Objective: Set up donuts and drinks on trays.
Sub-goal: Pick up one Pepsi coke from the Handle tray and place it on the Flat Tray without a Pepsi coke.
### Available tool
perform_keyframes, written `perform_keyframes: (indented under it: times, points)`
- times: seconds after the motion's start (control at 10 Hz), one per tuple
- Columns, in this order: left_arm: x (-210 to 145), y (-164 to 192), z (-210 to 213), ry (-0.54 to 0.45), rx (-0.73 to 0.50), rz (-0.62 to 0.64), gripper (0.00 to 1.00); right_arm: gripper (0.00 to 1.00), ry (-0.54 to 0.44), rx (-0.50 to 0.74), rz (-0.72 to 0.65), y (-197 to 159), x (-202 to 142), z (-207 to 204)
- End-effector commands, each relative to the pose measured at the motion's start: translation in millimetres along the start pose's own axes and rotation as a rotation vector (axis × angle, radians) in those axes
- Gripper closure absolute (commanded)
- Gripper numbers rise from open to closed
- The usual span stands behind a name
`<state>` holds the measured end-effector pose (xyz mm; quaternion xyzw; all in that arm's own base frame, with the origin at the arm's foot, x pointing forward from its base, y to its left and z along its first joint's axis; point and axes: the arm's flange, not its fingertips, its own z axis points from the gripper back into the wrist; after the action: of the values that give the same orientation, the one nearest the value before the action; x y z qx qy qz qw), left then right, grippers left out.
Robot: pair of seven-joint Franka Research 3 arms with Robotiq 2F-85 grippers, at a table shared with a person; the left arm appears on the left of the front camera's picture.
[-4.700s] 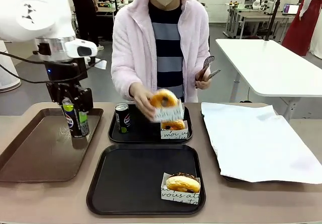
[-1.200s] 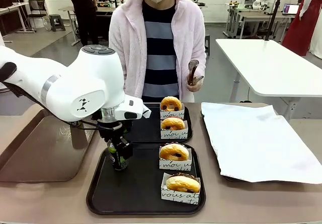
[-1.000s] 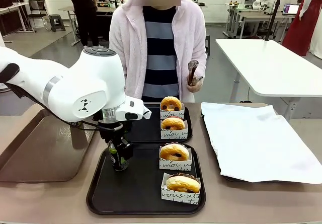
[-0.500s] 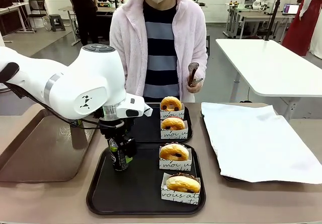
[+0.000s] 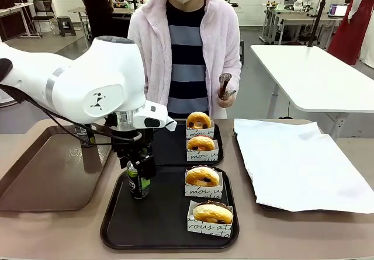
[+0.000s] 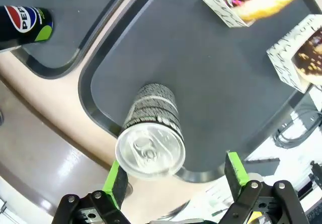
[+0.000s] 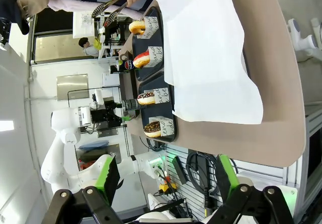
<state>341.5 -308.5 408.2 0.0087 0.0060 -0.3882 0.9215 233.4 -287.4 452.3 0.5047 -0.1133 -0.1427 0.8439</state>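
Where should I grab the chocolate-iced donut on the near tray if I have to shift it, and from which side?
Take the chocolate-iced donut by its white paper sleeve, not the icing. It stands at the near right corner of the near tray, so coming straight down looks best, fingers pinching the sleeve's front and back faces. The sides seem awkward: the glazed donut sits just behind, the rim alongside.

There are four donuts: two (image 5: pixel 199 120) (image 5: pixel 201 144) on the far black tray (image 5: pixel 169 149) and two (image 5: pixel 201 176) (image 5: pixel 213 212) on the near black tray (image 5: pixel 158 219). There are three drink cans, one (image 6: pixel 150 133) on the near tray, one (image 6: pixel 22 25) on the far tray and one on the brown tray.
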Motion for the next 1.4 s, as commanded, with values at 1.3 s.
perform_keyframes:
  times: [1.3]
  points:
    - [-21.8, 6.2, 36.2, -0.017, 0.0, 0.043, 0.0, 0.0, 0.001, 0.008, 0.004, 0.1, -0.8, 0.8]
